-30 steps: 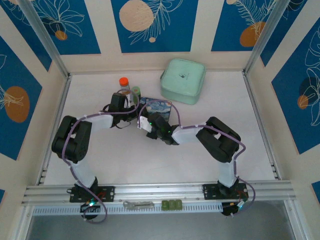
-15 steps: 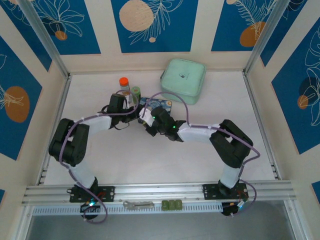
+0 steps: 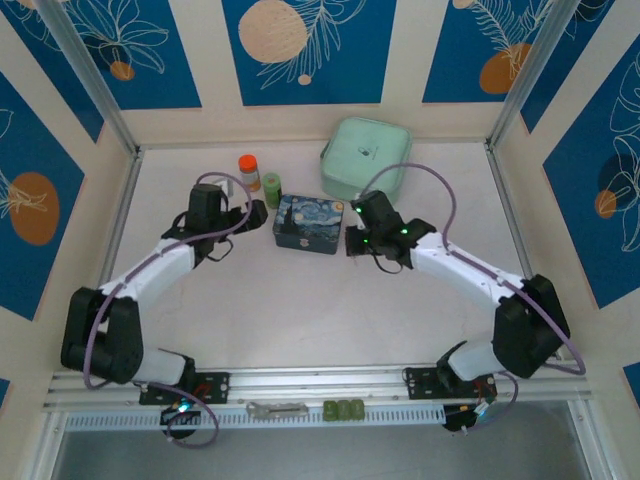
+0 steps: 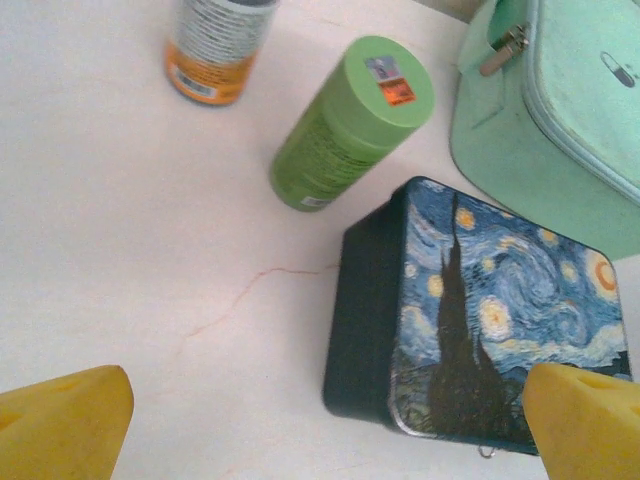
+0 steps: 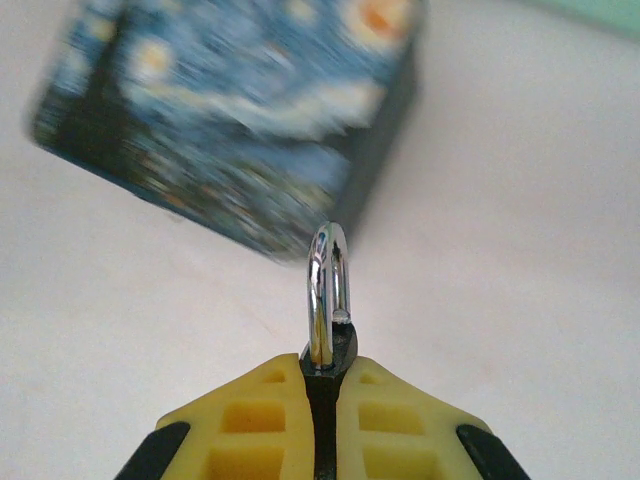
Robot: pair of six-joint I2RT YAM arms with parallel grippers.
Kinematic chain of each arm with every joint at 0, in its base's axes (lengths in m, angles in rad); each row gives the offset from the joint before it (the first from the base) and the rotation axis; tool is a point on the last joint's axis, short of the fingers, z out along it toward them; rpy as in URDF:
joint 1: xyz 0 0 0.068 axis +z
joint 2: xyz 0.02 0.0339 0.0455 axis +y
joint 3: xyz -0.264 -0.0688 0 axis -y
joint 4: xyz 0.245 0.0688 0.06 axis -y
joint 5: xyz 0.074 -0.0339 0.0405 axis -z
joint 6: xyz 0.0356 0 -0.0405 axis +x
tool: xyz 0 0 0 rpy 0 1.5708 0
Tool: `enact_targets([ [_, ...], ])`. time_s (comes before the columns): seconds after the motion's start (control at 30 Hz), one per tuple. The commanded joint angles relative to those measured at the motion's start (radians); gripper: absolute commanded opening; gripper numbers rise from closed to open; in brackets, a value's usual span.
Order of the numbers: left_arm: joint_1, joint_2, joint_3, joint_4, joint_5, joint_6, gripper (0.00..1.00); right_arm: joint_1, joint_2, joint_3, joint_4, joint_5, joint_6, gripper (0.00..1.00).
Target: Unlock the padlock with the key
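Top and wrist views of the two-arm rig at a white tabletop (image 3: 300, 310). The right gripper (image 5: 327, 368) is clamping the padlock (image 5: 322, 290) between its closed yellow fingers (image 5: 250, 420): the dark body is sitting in the seam between them, and the silvery shackle is standing up beyond the fingertips, seen edge-on. The padlock is hanging above the tabletop, just in front of a corner of the starry-night tin (image 5: 230, 110), which is appearing blurred in that view. In the top view this gripper (image 3: 350, 241) is sitting just beside the tin's (image 3: 310, 223) right edge. The left gripper (image 4: 322, 428) is standing wide open and holding nothing, one yellow fingertip (image 4: 62, 425) over bare tabletop and the other over the tin's (image 4: 500, 310) near corner. In the top view it (image 3: 253, 211) is hovering near the tin's left side. A green bottle (image 4: 345, 125) is standing upright just beyond the tin, an orange-labelled bottle (image 4: 215, 45) is standing near it, and a mint zip case (image 4: 560, 120) is resting behind the tin.
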Motion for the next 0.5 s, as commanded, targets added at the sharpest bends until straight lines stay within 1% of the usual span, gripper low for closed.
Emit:
enact_targets([
  [0.0, 0.008, -0.073, -0.061, -0.050, -0.124, 0.019, 0.99, -0.059, -0.084, -0.049, -0.149, 0.010, 0.137, 0.00],
  [0.13, 0.010, -0.158, -0.132, -0.036, -0.221, 0.000, 0.99, -0.134, -0.093, -0.101, -0.164, 0.036, 0.141, 0.00],
  [0.23, 0.014, -0.200, -0.184, 0.010, -0.247, -0.024, 0.99, -0.151, -0.057, -0.129, -0.116, 0.048, 0.137, 0.00],
  [0.33, 0.014, -0.213, -0.207, 0.046, -0.245, -0.061, 0.99, -0.137, 0.014, -0.121, -0.087, 0.074, 0.135, 0.00],
  [0.47, 0.014, -0.205, -0.203, 0.058, -0.215, -0.097, 0.99, -0.089, 0.141, -0.070, -0.105, 0.194, 0.128, 0.00],
])
